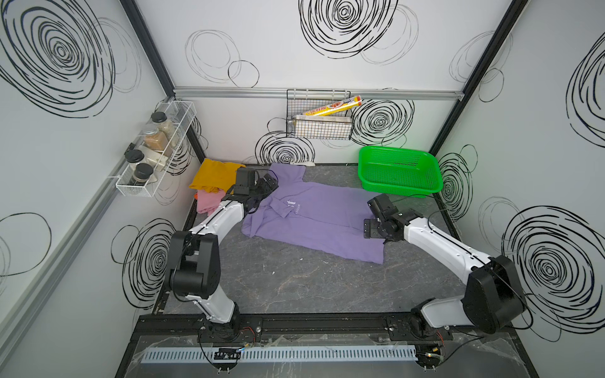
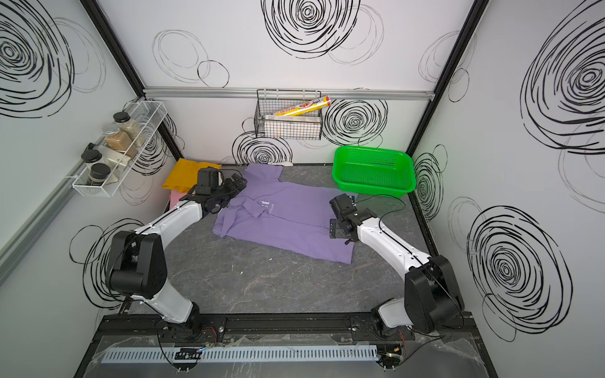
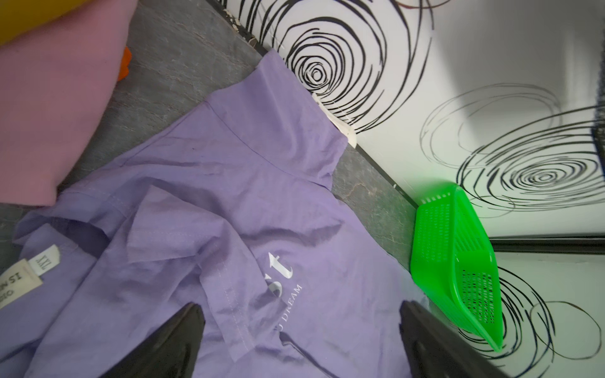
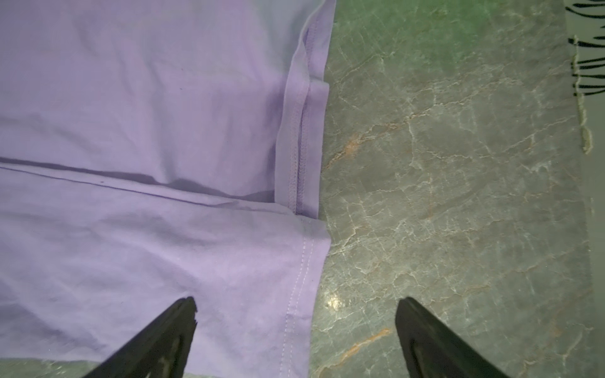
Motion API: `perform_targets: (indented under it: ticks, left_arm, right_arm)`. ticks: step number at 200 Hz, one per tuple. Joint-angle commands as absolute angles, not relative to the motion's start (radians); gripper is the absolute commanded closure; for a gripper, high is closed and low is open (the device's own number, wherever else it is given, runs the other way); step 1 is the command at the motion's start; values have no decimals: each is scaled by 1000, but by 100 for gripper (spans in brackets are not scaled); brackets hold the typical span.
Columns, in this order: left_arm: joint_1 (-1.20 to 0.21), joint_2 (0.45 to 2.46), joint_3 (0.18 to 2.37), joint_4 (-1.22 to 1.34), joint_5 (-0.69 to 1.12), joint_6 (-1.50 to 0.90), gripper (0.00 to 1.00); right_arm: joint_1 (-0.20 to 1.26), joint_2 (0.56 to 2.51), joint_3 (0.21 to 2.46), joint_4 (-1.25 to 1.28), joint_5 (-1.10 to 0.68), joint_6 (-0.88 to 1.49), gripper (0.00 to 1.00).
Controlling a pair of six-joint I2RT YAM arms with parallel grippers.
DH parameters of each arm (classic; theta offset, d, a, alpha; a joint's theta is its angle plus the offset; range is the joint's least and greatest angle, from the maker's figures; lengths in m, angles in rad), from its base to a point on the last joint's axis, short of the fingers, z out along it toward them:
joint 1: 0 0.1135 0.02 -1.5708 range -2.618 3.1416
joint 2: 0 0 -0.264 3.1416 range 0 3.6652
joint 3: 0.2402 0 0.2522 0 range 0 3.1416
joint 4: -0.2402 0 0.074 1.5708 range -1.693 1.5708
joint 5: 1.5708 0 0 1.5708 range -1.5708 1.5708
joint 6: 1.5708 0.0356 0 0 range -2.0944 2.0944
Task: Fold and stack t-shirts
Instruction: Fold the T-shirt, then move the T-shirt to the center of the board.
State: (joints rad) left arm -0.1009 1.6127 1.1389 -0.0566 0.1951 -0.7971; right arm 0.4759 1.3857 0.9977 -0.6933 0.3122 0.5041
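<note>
Left gripper (image 3: 299, 306) and right gripper (image 4: 296, 301) are seen with jaws spread wide, nothing clamped.
The lavender t-shirt (image 1: 314, 219) is laid partly folded across the table's (image 1: 294, 288) far half between them; the mustard-yellow t-shirt (image 1: 212, 176) is stacked on the pink t-shirt (image 1: 208, 201) at the far-left corner.

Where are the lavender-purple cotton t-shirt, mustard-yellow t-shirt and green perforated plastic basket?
Lavender-purple t-shirt (image 1: 327, 222): in a top view, mid-body.
Mustard-yellow t-shirt (image 1: 209, 176): in a top view, centre.
Green perforated plastic basket (image 1: 393, 150): in a top view, far rim.
</note>
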Motion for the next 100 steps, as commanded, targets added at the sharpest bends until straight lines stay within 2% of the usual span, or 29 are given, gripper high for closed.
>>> perform_targets:
  ticks: [1,45,79,100]
  left_arm:
    - [-115,1545,1111,-86,201,-775,1]
    - [-129,1587,1117,-78,257,-773,1]
    - [-160,1769,1293,-125,258,-746,1]
    - [-182,1870,1385,-154,254,-738,1]
  right_arm:
    - [480,1350,995,-636,224,492,0]
    - [480,1348,1014,-570,127,445,0]
    - [480,1392,1081,-550,107,402,0]
    - [480,1446,1117,-538,28,381,0]
